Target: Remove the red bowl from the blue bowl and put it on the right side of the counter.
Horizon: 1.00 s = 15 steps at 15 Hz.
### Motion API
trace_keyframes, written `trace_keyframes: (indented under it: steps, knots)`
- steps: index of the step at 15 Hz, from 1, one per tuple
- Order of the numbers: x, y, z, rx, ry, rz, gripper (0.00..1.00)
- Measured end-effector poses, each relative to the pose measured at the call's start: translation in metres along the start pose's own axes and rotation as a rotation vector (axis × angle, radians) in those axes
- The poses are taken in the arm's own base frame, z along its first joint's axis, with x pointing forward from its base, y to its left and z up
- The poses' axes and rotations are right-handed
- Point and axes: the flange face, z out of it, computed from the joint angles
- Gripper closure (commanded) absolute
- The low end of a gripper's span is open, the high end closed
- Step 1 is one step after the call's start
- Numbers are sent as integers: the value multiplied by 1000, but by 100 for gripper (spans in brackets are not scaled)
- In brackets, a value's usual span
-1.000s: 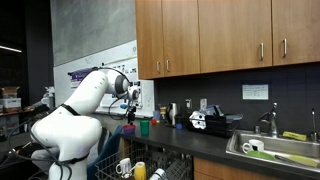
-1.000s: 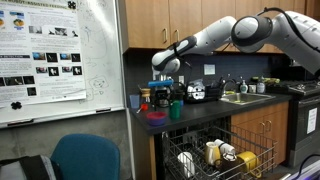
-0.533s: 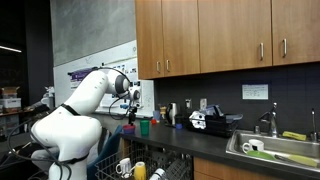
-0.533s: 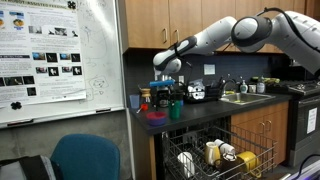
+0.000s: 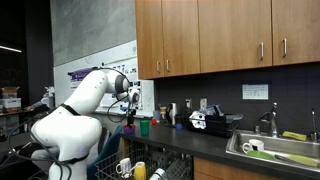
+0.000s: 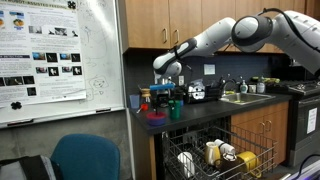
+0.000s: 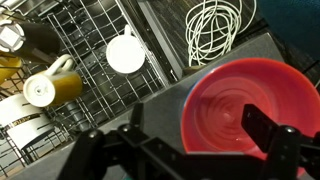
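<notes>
The red bowl [image 7: 240, 110] sits nested in the blue bowl [image 7: 187, 88], of which the side shows, on the dark counter [image 7: 160, 100]. My gripper [image 7: 200, 122] is open right above them. One finger [image 7: 262, 126] is over the red bowl's inside and the other finger [image 7: 138, 115] is outside its rim. In both exterior views the gripper [image 5: 128, 108] [image 6: 163, 97] hangs just above the red bowl [image 5: 128, 127] [image 6: 157, 115] near the counter's end. The blue bowl [image 6: 157, 121] shows beneath it.
A green cup [image 6: 176, 109] [image 5: 144, 127] stands beside the bowls. A white cable coil [image 7: 215, 30] lies on the floor. An open dishwasher rack [image 7: 70, 70] with mugs is below the counter edge. A black appliance [image 5: 212, 122] and the sink [image 5: 275, 150] lie further along.
My gripper has come down slightly toward the red bowl. The bowls have not moved.
</notes>
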Motion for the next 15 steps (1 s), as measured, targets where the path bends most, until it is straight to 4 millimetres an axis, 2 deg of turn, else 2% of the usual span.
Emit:
trace_keyframes:
  steps: [8, 10, 12, 13, 15]
  knots:
    - [-4, 10, 3, 21, -6, 22, 7]
    - [-6, 14, 3, 23, -7, 28, 31]
    - [-8, 18, 4, 24, -10, 32, 43]
    - [-10, 21, 5, 25, -11, 34, 57]
    - [-12, 23, 5, 26, -11, 36, 57]
